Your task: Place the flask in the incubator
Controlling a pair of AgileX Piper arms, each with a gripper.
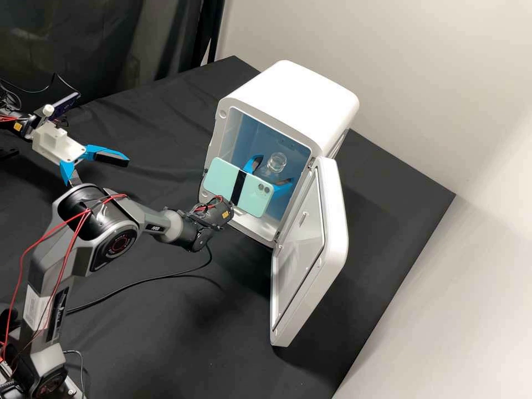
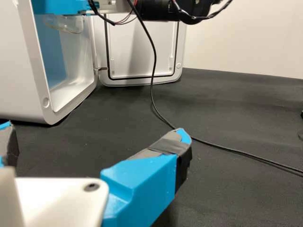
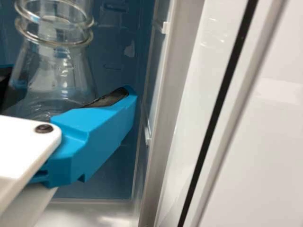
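— Okay, quick: where's the flask right now?
— Inside. Your right hand [image 1: 269, 173] is through the open front of the incubator [image 1: 299, 100], clamped on the flask [image 1: 275, 162]. The blue fingers [image 3: 94, 137] pinch the lower cone from both sides, neck up. Can't tell whether the base touches the chamber floor.
— How to finish the step well?
— My read: you're at set-down.
 - Lower straight until the base sits flat, flask upright.
 - Spread the fingers only a little, then back straight out through the opening.
 - One finger sits near the chamber wall on the door side, so don't swing wide.
 - It's smooth glass, likely slippery, so no release above the floor.
 - Mind the door [image 1: 316, 249]; it hangs open just beside the wrist.
 - The mint phone-like plate [image 1: 238, 188] on that wrist is right at the opening.
— Contents?
— Flask: clear glass, open mouth, no stopper. Looks dry to me, but a clear liquid wouldn't show, so unsure. Incubator: blue-lined chamber, holding the flask and your fingers.
— Left side?
— Your left hand [image 1: 95, 169] hangs over the worktop [image 1: 166, 138], well apart from the incubator. Its fingers are spread wide, holding nothing. Leave it there.
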